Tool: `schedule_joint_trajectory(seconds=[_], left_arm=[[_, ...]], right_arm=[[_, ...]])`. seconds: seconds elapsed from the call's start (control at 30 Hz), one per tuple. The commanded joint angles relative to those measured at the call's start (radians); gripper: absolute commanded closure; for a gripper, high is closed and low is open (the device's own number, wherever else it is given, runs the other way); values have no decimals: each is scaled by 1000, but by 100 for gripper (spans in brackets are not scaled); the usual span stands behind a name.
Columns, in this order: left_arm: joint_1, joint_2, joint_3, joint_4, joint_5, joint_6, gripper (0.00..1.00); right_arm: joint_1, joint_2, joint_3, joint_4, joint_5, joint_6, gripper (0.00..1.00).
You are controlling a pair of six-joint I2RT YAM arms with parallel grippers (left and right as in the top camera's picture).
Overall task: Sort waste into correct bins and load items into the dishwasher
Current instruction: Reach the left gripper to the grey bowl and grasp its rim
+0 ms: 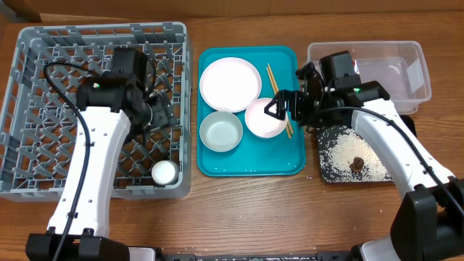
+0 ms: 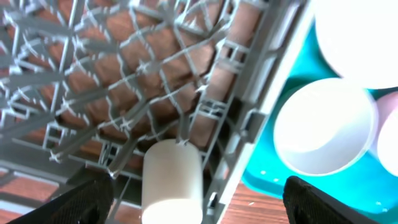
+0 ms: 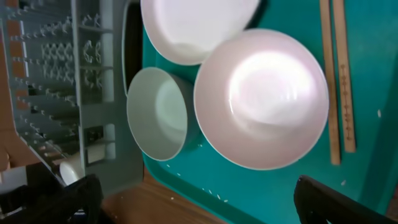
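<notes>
Small white cup (image 1: pixel 164 172) – upright, long axis vertical – in near right corner of grey lattice dish rack (image 1: pixel 94 32); left pincer (image 2: pixel 198 198) above, spread wide, empty; right pincer (image 3: pixel 199 199) – likewise agape, empty – over teal tray (image 1: pixel 250 163).

In the left wrist view, the frame's upper corner is cutting off the white plate (image 2: pixel 357 31), the right edge is slicing the pale bowl (image 2: pixel 390 124) to a sliver, and the bottom edge is clipping the white cup (image 2: pixel 171 180) and the dark fingers (image 2: pixel 87 199), which are blurring. In the right wrist view, the grey rack (image 3: pixel 93 93) is hiding most of the cup — only a pale end is showing — and the chopsticks (image 3: pixel 339 74) are running off the top. Overhead, the right arm (image 1: pixel 384 134) is covering the black tray's (image 1: pixel 326 176) far edge.
</notes>
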Motion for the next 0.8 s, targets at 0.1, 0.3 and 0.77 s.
schedule_joint_trajectory(seconds=[0.1, 0.3, 0.77], left_arm=[[-2, -12, 107, 11, 27, 65, 10], [-2, -12, 109, 91, 67, 64, 8], [-2, -12, 108, 133, 83, 64, 7]], right_arm=[[92, -40, 148, -16, 185, 138, 0], [232, -40, 162, -31, 529, 390, 0], [331, 12, 142, 34, 552, 480, 12]])
